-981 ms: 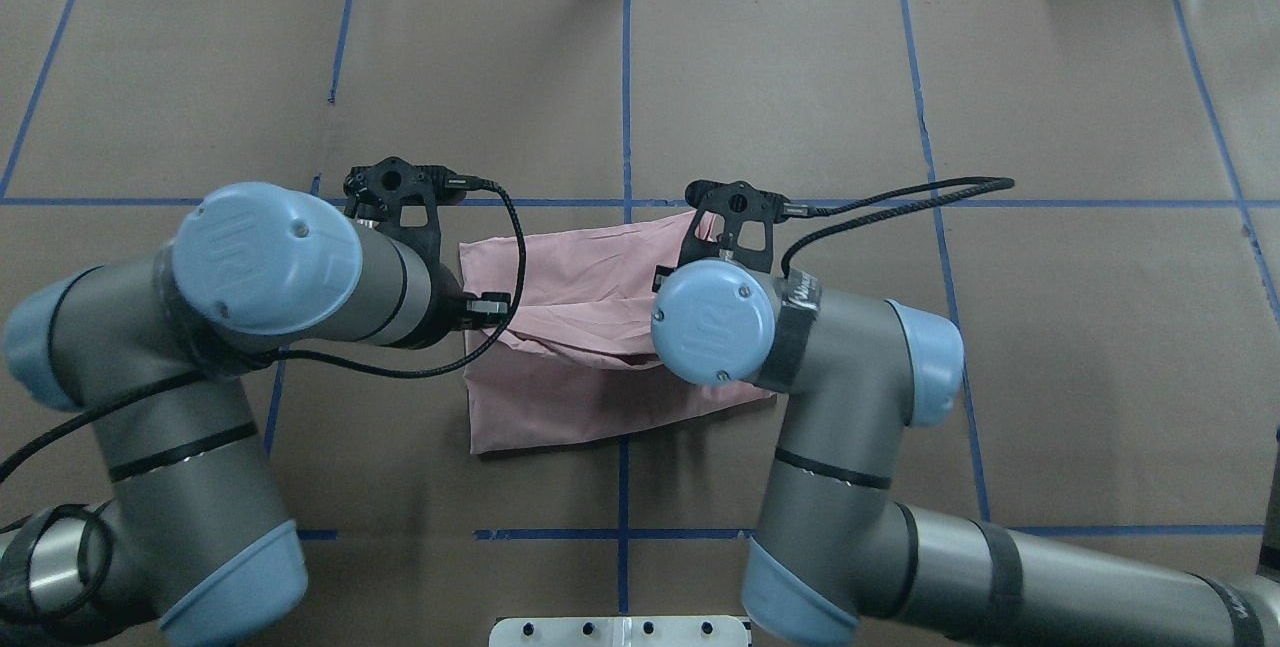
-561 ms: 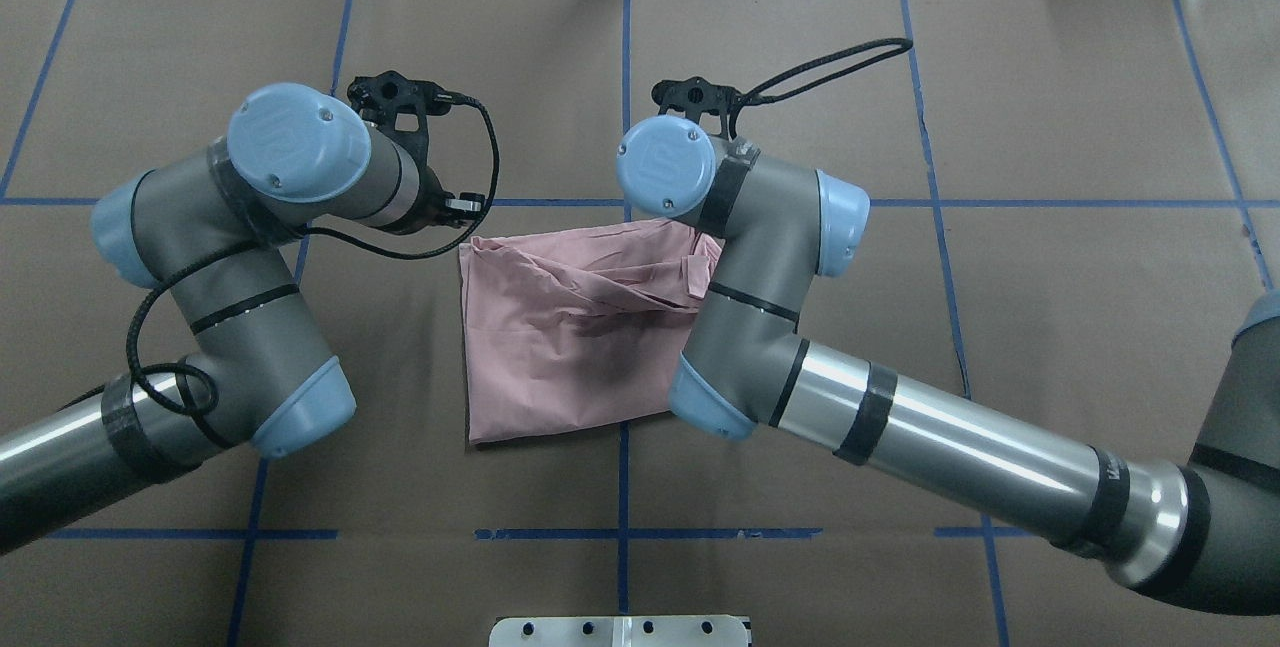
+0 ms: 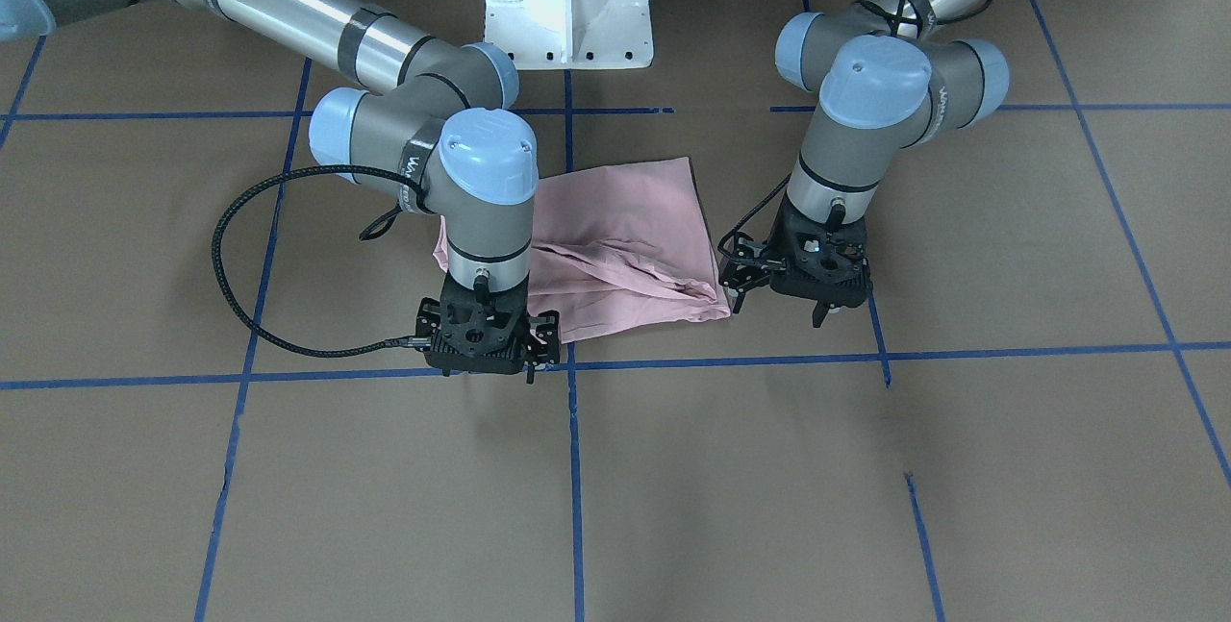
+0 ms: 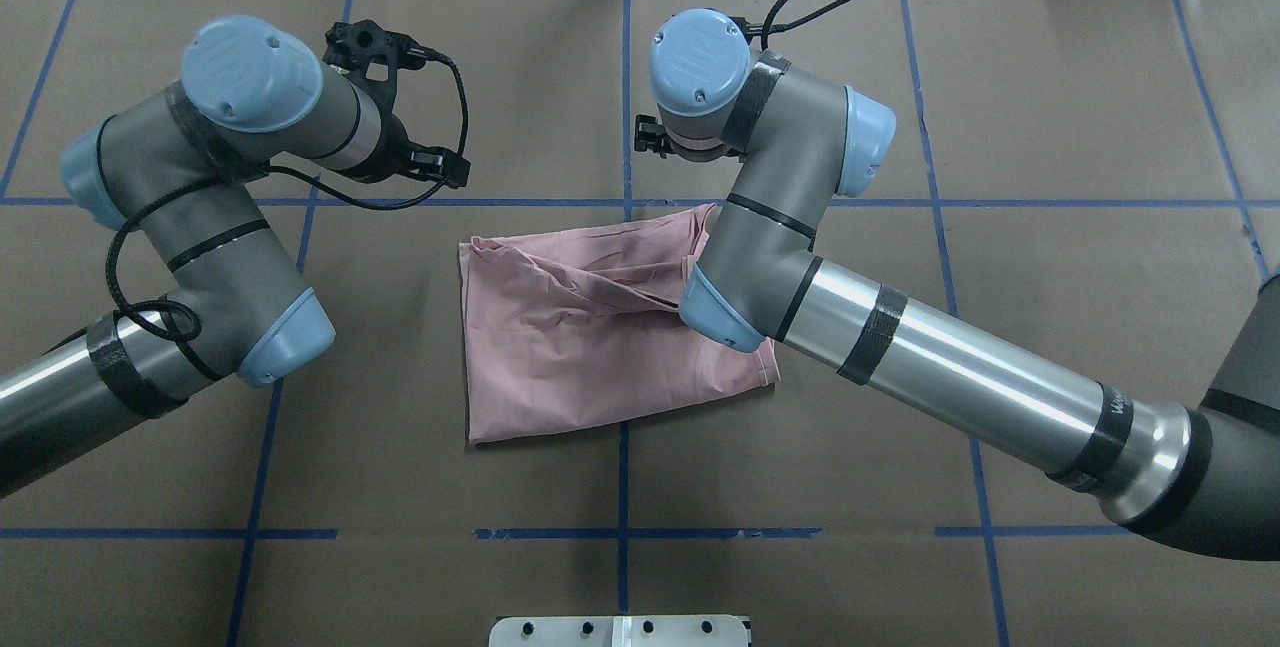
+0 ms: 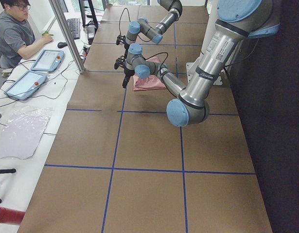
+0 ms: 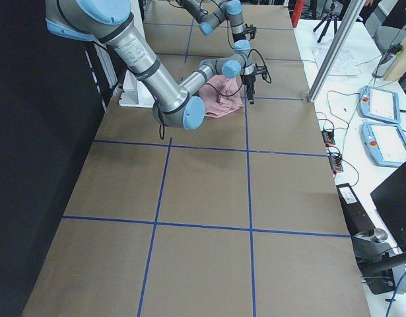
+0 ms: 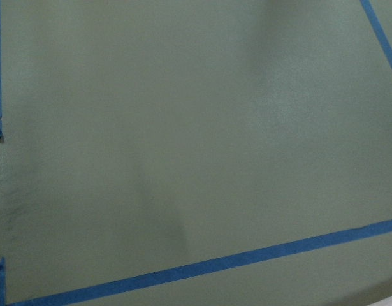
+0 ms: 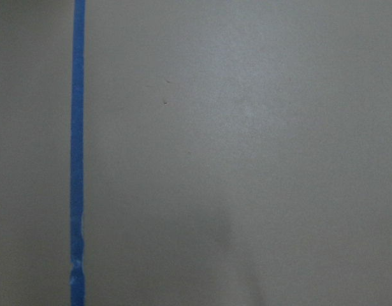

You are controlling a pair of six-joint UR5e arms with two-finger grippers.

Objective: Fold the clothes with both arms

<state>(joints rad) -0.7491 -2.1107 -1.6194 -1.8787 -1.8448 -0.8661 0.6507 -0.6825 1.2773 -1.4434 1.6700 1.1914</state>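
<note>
A rumpled pale pink T-shirt (image 4: 560, 367) lies mid-table. The black left gripper (image 3: 815, 300) and right gripper (image 3: 489, 360) hover nearer the table's far edge, seemingly empty; their fingers are spread wide.

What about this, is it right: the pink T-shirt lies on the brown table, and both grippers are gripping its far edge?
Not quite. The T-shirt lies on the table, but neither gripper grips it: in the overhead view the left gripper and right gripper are beyond its far edge, apart from the cloth.
</note>
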